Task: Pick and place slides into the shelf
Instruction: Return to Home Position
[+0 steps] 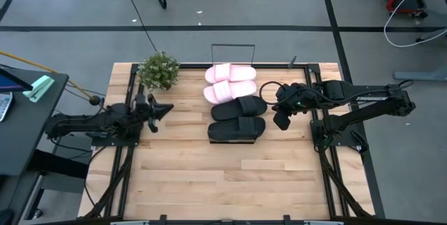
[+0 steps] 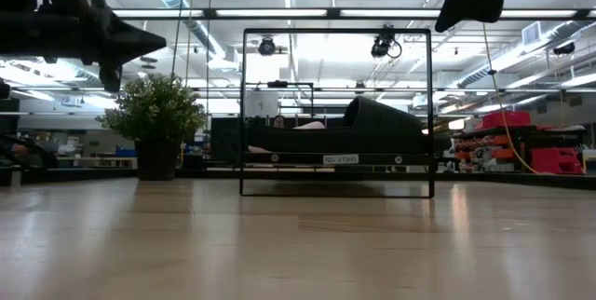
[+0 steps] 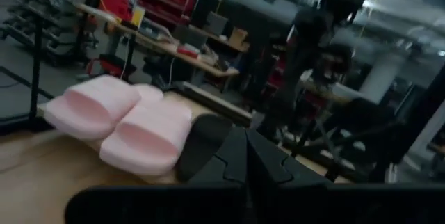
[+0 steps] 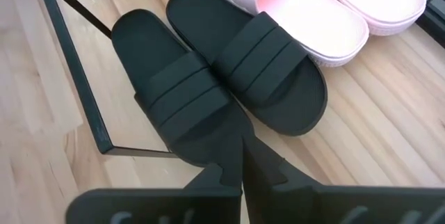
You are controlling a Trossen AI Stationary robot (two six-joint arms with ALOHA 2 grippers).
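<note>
Across the shelf (image 2: 337, 159) lay all four slides (image 1: 236, 106), pink pair beside black; the right hand (image 1: 280, 120), clenched and empty, hovered just beside them, so a low retreat might clip the wire frame; the left hand (image 1: 166, 108), clenched too, sat near the plant (image 1: 158, 70)

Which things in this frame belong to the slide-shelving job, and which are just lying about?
Part of the job:
- two pink slides and two black slides, in a row on the shelf
- left gripper, raised at the table's left side
- right gripper, raised beside the black slides

Just there:
- potted plant at the table's far edge
- dark side desk left of the table
</note>
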